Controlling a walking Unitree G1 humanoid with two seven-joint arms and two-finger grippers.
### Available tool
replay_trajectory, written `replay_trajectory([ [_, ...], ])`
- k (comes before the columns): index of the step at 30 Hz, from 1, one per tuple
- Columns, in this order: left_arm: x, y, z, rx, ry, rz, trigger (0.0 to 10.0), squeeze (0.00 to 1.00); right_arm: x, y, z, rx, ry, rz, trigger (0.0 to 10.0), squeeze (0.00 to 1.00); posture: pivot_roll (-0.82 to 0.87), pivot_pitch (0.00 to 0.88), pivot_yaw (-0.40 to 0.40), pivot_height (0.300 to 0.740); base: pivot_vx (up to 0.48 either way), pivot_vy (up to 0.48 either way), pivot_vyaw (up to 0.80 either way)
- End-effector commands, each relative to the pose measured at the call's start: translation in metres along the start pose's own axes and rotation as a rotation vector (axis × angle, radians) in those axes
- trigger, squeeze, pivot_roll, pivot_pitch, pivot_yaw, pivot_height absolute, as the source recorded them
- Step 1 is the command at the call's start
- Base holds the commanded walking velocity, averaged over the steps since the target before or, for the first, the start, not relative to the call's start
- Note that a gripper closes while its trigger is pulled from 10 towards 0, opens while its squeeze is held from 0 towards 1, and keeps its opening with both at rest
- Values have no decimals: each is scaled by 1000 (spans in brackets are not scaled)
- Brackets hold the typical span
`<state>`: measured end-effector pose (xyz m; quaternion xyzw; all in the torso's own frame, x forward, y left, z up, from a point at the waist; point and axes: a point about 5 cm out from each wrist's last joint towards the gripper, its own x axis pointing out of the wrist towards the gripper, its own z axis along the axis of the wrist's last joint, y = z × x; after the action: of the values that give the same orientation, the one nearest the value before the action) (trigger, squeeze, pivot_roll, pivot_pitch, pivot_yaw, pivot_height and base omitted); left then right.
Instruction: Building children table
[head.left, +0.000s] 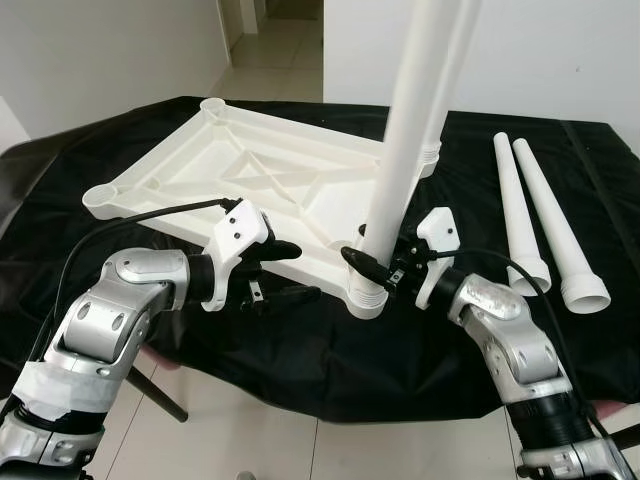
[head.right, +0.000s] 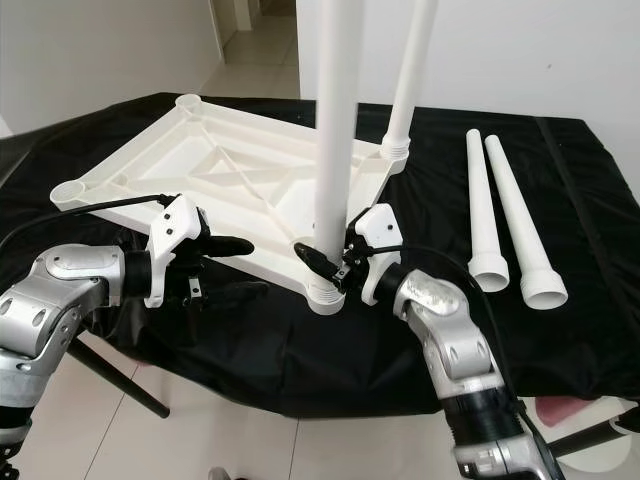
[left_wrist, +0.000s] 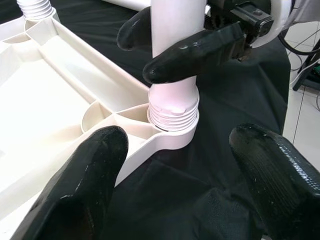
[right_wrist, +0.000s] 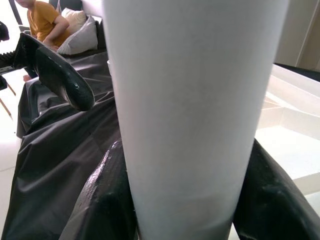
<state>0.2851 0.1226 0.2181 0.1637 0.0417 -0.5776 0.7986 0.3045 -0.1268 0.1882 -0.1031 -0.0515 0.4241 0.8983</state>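
The white tabletop (head.left: 250, 170) lies upside down on a black cloth. Two white legs stand upright in its corner sockets: a near one (head.left: 405, 130) and a far one (head.right: 410, 70). My right gripper (head.left: 372, 262) is shut on the near leg just above its threaded base (left_wrist: 172, 112), with its fingers (right_wrist: 105, 200) on either side of the tube (right_wrist: 190, 100). My left gripper (head.left: 285, 273) hovers open by the tabletop's front edge, left of that leg and touching nothing; its fingers (left_wrist: 85, 190) frame the socket.
Two loose white legs (head.left: 520, 210) (head.left: 560, 225) lie side by side on the cloth at the right. The cloth-covered table's front edge (head.left: 330, 400) is close to me, with tiled floor below. A person in an orange top (right_wrist: 42, 20) sits in the background.
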Motion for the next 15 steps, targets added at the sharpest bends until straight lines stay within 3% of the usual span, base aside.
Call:
replay_trajectory([
  [1,-1,3,0,-2,14,24,10000,0,-5,7,-44,93,186,-6,10000,0,-74,101,89,740,0,0,0],
  [5,-3,4,0,-3,15,38,10000,0,-5,15,-53,115,204,-37,10000,0,-69,102,83,740,0,0,0],
  [10,-2,4,0,-4,11,43,10000,0,-10,21,-70,120,248,-224,10000,0,-76,103,79,740,0,0,0],
  [15,-1,5,0,-5,8,43,10000,0,-13,25,-75,114,264,-294,10000,0,-85,103,83,740,0,0,0],
])
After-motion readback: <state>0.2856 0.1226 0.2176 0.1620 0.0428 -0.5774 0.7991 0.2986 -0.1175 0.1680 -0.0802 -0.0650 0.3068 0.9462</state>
